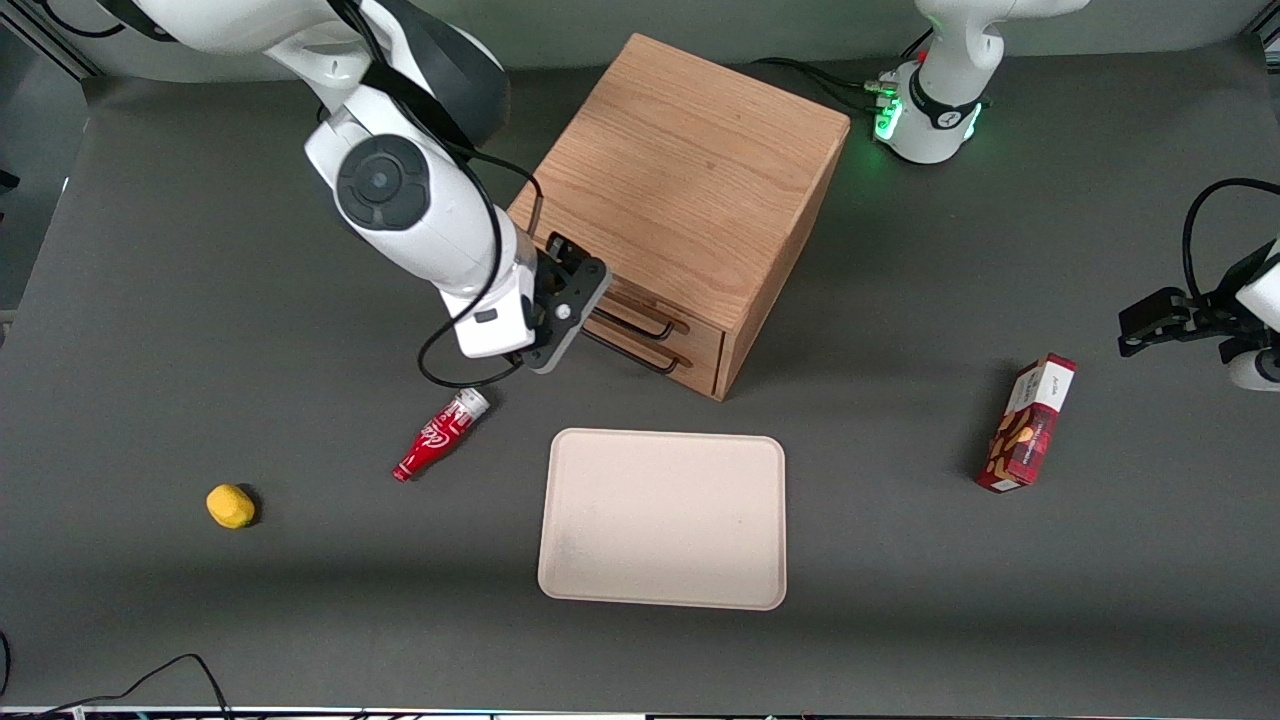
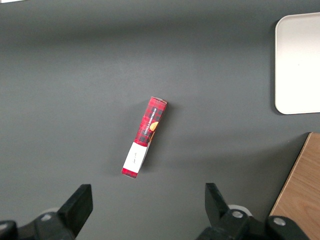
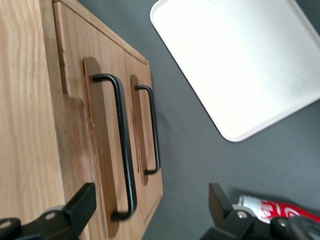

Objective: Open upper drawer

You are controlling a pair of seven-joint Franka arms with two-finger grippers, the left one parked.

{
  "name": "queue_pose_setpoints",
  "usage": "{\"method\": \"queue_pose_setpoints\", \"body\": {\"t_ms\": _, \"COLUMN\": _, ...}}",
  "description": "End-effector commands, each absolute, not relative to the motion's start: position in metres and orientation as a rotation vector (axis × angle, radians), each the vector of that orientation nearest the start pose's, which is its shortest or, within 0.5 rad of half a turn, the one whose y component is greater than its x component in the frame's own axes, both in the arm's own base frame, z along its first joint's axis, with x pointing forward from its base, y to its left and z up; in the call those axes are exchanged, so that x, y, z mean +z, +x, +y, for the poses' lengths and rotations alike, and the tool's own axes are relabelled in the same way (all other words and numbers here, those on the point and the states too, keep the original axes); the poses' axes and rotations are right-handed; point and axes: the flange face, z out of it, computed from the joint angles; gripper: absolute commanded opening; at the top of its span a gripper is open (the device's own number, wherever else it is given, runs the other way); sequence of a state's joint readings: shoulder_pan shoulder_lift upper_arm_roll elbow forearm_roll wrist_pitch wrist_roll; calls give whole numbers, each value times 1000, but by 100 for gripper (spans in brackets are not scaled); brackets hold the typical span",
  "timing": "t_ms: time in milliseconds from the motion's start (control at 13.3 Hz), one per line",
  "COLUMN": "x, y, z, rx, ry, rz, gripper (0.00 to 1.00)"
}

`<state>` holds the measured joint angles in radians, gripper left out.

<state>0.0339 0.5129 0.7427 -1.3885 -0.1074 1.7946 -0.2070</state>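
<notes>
While the right arm reaches down toward the oak cabinet (image 1: 690, 190), its hand (image 1: 556, 310) hangs just in front of the drawer fronts, fingers (image 3: 75, 210) spread wide with nothing between them. The upper drawer (image 3: 107, 145) sits closed at the top of the cabinet front, its thin black handle (image 3: 122, 145) near one finger — not touched. The lower drawer (image 3: 145, 130) (same kind of handle) lies just beneath. From the cream tray (image 1: 662, 518) on the desk (image 1: 900, 600), the cabinet stands at twelve o'clock, the red bottle (image 1: 440, 433) at ten, the yellow lump (image 1: 230, 505) at nine, and the red box (image 1: 1030, 423) at two.
</notes>
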Motion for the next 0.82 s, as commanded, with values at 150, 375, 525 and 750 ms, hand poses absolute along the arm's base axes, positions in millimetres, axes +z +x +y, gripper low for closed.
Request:
{"method": "queue_pose_setpoints", "body": {"t_ms": 150, "x": 431, "y": 556, "z": 416, "rx": -6, "ry": -2589, "rz": -1405, "gripper": 100}}
{"method": "queue_pose_setpoints", "body": {"t_ms": 375, "x": 412, "y": 558, "z": 417, "rx": -39, "ry": -2588, "rz": -1409, "gripper": 100}}
{"method": "queue_pose_setpoints", "body": {"t_ms": 525, "x": 404, "y": 557, "z": 420, "rx": -25, "ry": -2584, "rz": -1420, "gripper": 100}}
{"method": "queue_pose_setpoints", "body": {"t_ms": 750, "x": 400, "y": 562, "z": 414, "rx": -25, "ry": -2568, "rz": -1457, "gripper": 100}}
